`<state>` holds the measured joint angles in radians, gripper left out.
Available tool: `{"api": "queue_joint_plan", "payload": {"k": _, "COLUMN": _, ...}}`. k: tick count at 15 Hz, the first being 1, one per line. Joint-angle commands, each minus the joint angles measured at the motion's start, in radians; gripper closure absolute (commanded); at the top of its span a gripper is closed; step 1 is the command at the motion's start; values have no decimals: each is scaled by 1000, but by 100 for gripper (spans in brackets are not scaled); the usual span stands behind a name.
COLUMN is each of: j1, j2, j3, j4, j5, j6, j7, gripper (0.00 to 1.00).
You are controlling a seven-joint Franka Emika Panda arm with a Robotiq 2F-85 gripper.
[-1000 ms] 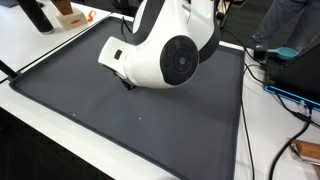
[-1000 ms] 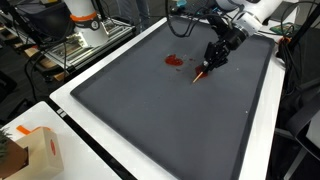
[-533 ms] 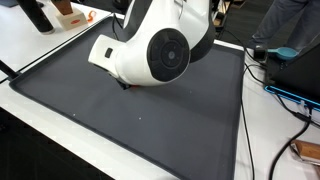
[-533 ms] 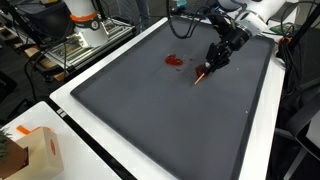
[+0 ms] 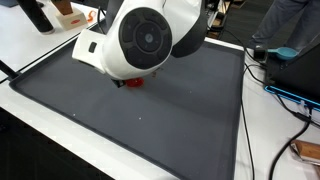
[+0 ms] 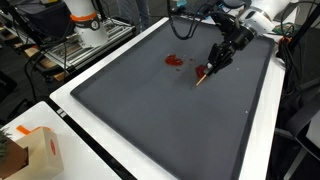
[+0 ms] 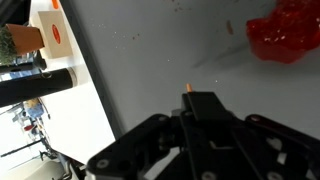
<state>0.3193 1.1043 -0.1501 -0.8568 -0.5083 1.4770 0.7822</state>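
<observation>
Pincer: my pincer [image 6: 211, 67] is drawn in narrow around a slim orange stick [image 6: 202, 75]. In the wrist view the fingers [image 7: 150, 135] meet on a dark block with only the orange tip [image 7: 188, 88] poking past.
Held thing: the orange stick, gripped at its upper end, with its free end low over the grey mat [image 6: 150, 115].
Long axis: the stick slants out of my grip down towards the mat, tip leading. I cannot tell whether the tip touches the mat.
Nearest thing: a red lump [image 6: 175, 60] lies on the mat near the tip but apart from it.
Bearing: in the wrist view the red lump [image 7: 288, 30] sits up and to the right of the tip. In an exterior view it shows just under my arm's big white joint [image 5: 133, 82].
Arm: there is a second one beyond the mat, but mine is nearest.
Bench: the white bench [image 6: 62, 98] carries the mat, and the lump is well inside the mat's raised rim.
Writing: none I can read. A cardboard box [image 7: 52, 38] bears an orange mark too small to make out, and a dark cylinder [image 7: 35, 85] beside it shows no label.
</observation>
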Motion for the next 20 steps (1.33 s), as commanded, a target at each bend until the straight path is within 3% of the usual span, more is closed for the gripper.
{"api": "queue_joint_plan", "payload": {"k": 1, "j1": -39, "j2": -25, "j3": 33, "j4": -1, "j5": 48, "j6": 14, "j7": -59, "gripper": 97}}
{"api": "queue_joint_plan", "payload": {"k": 13, "j1": -135, "j2": -151, "j3": 110, "j4": -74, "j5": 183, "j6": 129, "j7": -268, "gripper": 97}}
{"api": "queue_joint_plan", "payload": {"k": 20, "j1": -208, "j2": -285, "j3": 178, "j4": -241, "j5": 260, "j6": 230, "j7": -450, "gripper": 97}}
